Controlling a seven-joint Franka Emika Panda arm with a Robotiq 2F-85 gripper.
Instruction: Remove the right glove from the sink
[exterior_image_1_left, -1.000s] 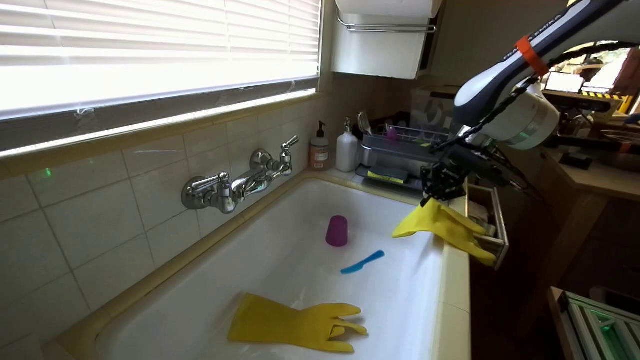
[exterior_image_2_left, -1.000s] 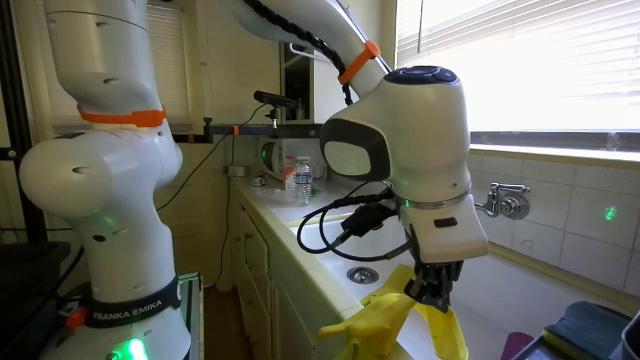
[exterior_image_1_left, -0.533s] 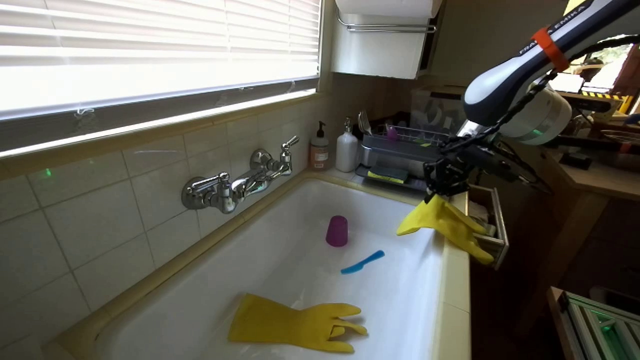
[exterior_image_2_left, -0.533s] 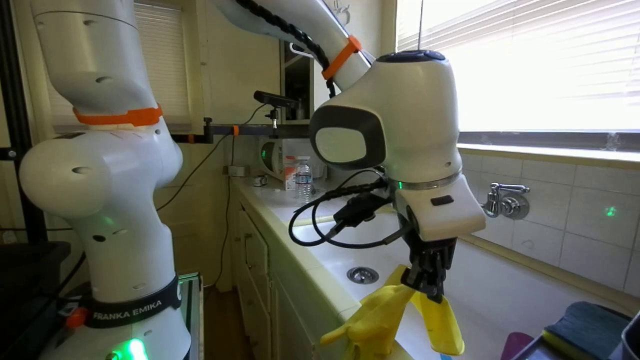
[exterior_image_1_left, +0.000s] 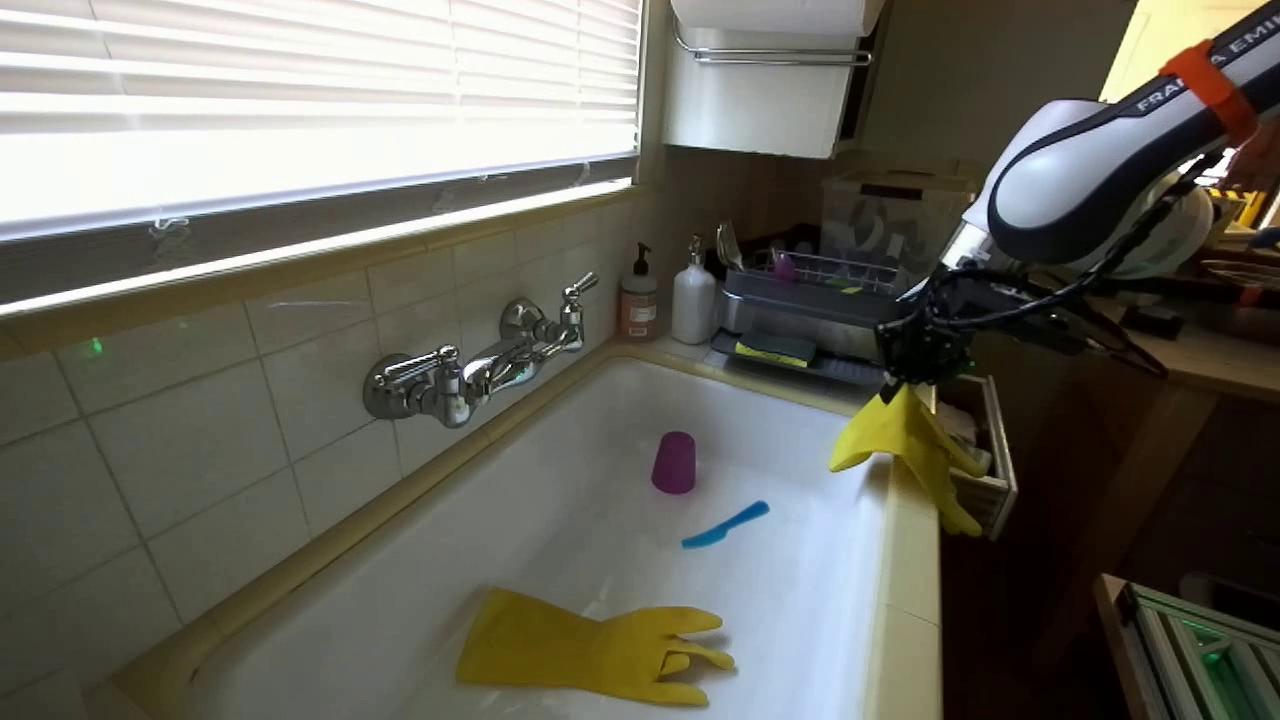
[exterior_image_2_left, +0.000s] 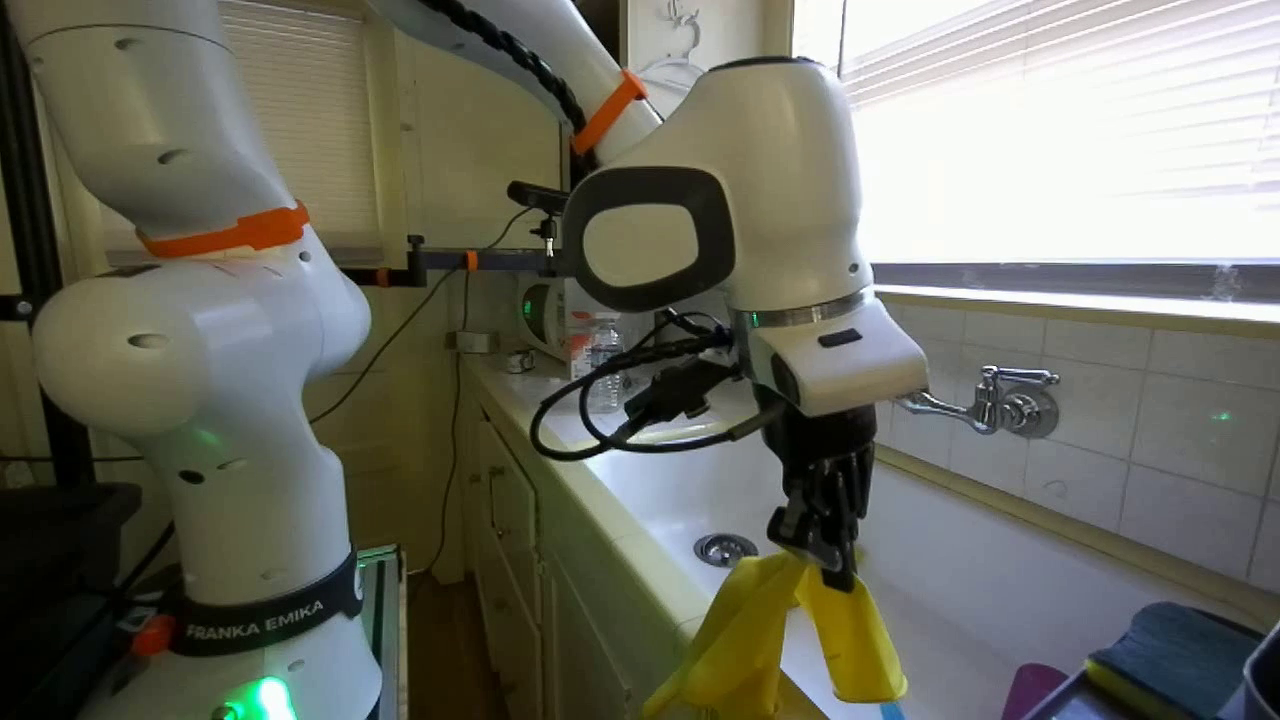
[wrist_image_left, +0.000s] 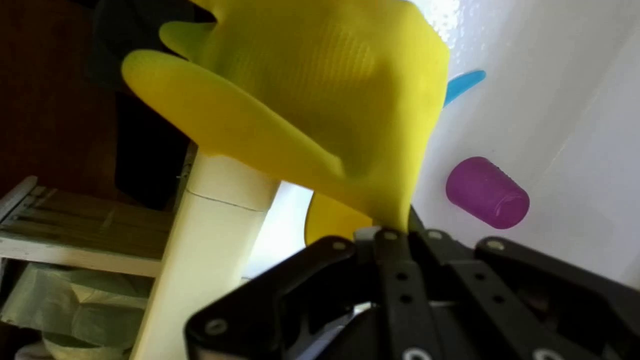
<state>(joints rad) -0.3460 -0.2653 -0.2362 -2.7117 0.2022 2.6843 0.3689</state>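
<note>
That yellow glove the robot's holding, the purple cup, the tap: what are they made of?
Yellow glove: probably rubber or latex, mostly matte; it folds softly and shows a fine textured pattern.
Purple cup: likely plastic, smooth, going by its even colour; looks alone can't confirm it.
Tap: metal, apparently polished chrome, given its mirror-like reflections.

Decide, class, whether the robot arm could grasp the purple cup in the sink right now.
Probably not yet: the gripper holds a yellow glove and would likely have to release it first, though the purple cup itself looks uncovered.
</note>
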